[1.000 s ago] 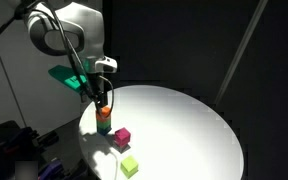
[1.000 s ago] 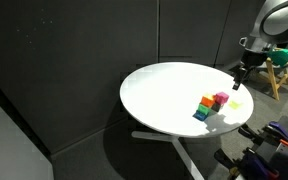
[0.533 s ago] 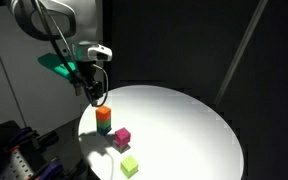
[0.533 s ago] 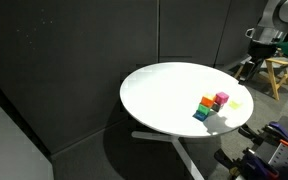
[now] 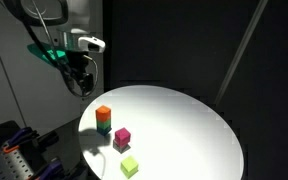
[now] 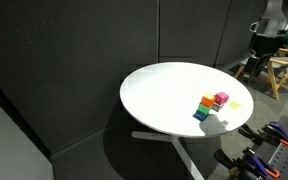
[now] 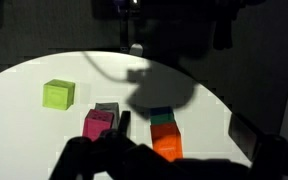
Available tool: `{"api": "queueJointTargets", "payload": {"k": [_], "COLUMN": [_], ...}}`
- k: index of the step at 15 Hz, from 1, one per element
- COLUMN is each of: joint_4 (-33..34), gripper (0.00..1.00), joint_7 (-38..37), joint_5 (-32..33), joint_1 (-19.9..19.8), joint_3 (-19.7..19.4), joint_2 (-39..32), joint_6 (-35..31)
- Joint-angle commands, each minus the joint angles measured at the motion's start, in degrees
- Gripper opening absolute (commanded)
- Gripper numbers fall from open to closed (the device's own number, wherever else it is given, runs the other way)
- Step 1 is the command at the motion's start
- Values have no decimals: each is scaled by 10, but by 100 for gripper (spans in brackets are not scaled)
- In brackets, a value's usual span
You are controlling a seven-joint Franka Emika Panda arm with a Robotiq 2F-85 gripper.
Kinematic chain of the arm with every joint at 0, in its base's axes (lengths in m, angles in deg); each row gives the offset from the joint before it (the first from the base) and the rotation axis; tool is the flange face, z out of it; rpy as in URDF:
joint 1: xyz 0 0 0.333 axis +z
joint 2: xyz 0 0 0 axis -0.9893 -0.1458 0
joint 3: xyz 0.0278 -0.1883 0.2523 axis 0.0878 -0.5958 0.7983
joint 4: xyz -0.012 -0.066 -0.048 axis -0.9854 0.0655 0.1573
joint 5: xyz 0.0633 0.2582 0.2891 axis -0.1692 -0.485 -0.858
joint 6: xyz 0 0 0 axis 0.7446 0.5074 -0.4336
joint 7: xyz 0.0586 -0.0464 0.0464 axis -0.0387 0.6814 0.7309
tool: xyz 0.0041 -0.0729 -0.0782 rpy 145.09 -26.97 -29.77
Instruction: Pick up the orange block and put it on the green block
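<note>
The orange block [image 5: 103,112] sits on top of the green block [image 5: 103,126] in a small stack near the edge of the round white table [image 5: 184,120]. The stack also shows in the other exterior view, with the orange block [image 6: 205,101] above the green block [image 6: 203,108], and in the wrist view, orange block [image 7: 166,144] and green block [image 7: 164,121]. My gripper [image 5: 81,87] is open and empty. It hangs well above the stack, off to the side beyond the table's rim. Its dark fingers frame the stack in the wrist view [image 7: 184,130].
A magenta cube [image 5: 122,136] lies right beside the stack and a lime cube [image 5: 130,166] lies farther along near the table's edge. A blue layer shows under the green block [image 6: 200,114]. Dark walls surround the table. A wooden stool [image 6: 276,75] stands behind it.
My gripper has risen from well above the table and pulled away beyond the table's rim. The orange block stays on the green block.
</note>
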Motion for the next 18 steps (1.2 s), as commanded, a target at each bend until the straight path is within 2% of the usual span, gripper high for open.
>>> {"api": "queueJointTargets", "payload": {"k": [1, 9, 18], "joint_4": [1, 1, 1], "gripper": [100, 100, 100], "joint_7": [-36, -47, -36], "joint_5": [9, 9, 12], "joint_1": [1, 6, 16], "joint_3": [12, 23, 22], "joint_2": [34, 99, 155], "joint_6": [39, 106, 129]}}
